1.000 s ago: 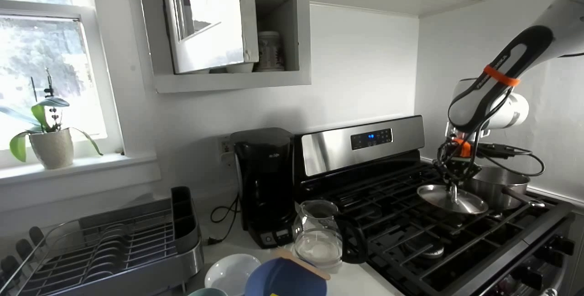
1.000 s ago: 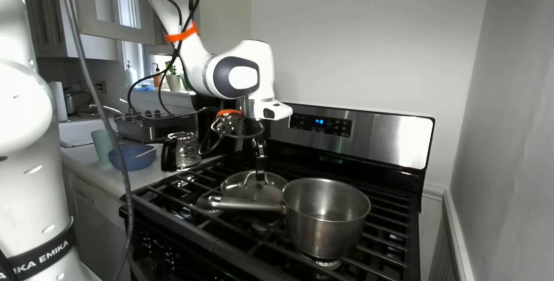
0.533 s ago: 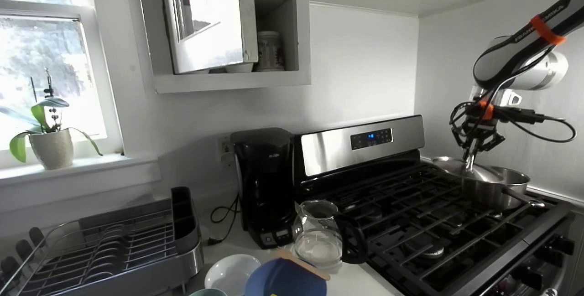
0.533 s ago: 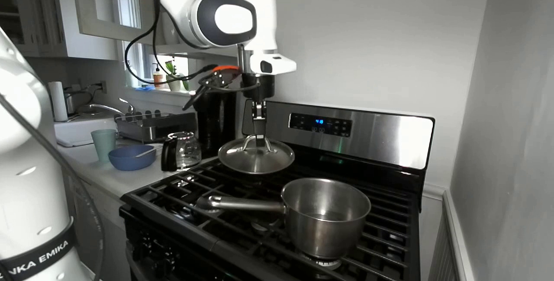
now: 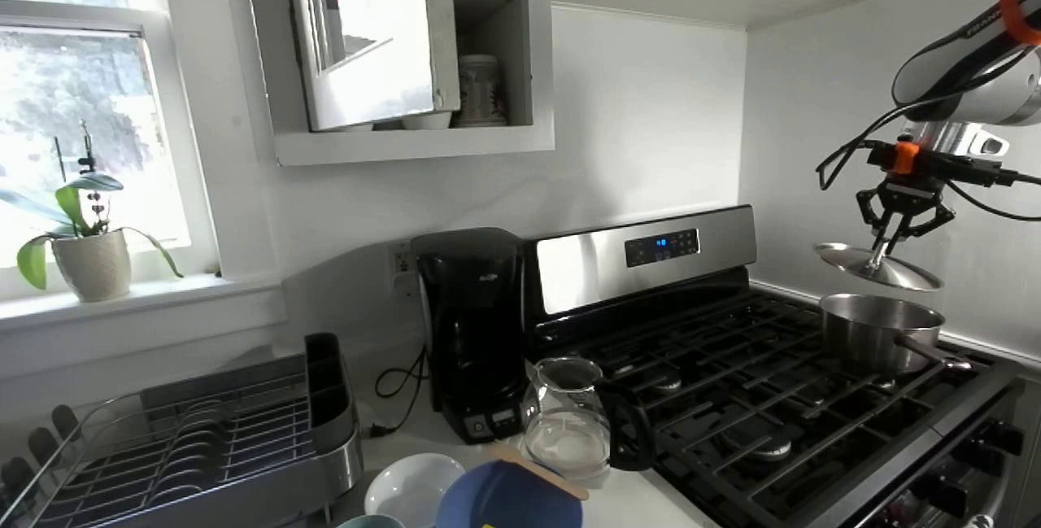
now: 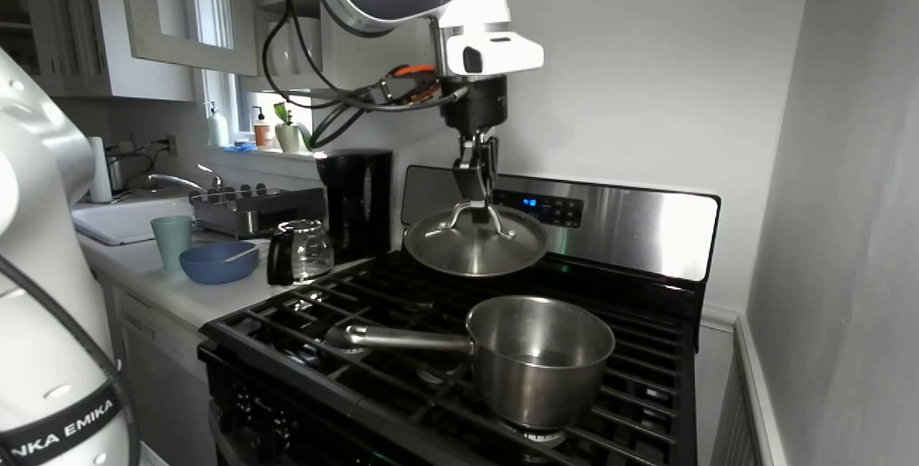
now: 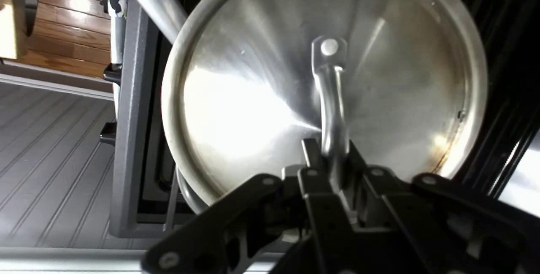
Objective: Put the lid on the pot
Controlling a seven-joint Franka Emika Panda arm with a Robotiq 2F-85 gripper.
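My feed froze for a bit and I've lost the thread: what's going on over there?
The robot's hand is shut on the arched handle of the lid and holds it in the air, slightly tilted. The pot stands uncovered on the stove; the lid hangs above without touching it, seemingly off-centre: in the wrist view part of the pot shows past the lid's edge.
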